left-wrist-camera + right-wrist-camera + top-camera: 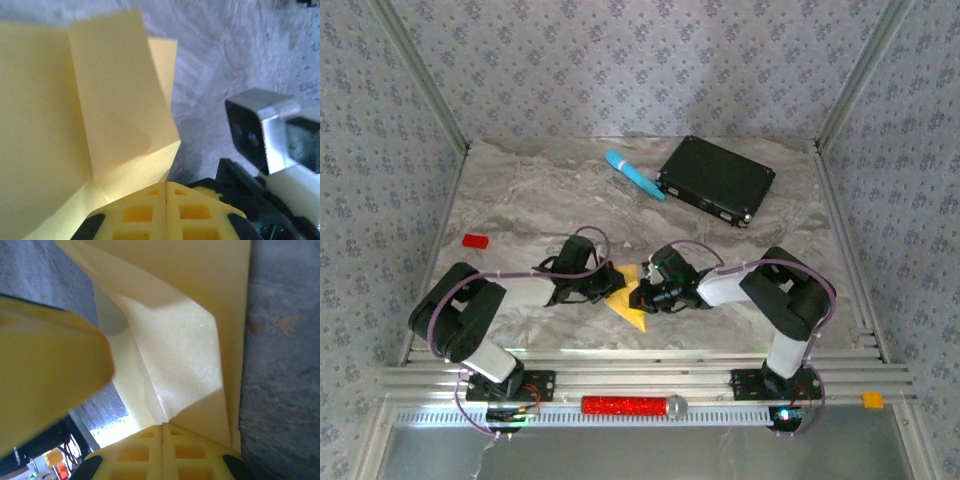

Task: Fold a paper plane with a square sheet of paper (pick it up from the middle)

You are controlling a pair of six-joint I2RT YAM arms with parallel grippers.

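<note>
Near the middle of the table's near edge, I see the left fingers (145, 212) shut but empty and the right fingers (142, 452) pinched shut on the creased square sheet of paper (629, 303) below them. Farther back lie a red block (474, 240), a blue cylinder (633, 173) and a black box (717, 180).

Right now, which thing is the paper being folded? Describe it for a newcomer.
On the marbled table, look near the front edge where the left hand and right hand meet. The creased sheet of paper is held by the right hand only: yellow and pointed, unlike the small red block.
</note>
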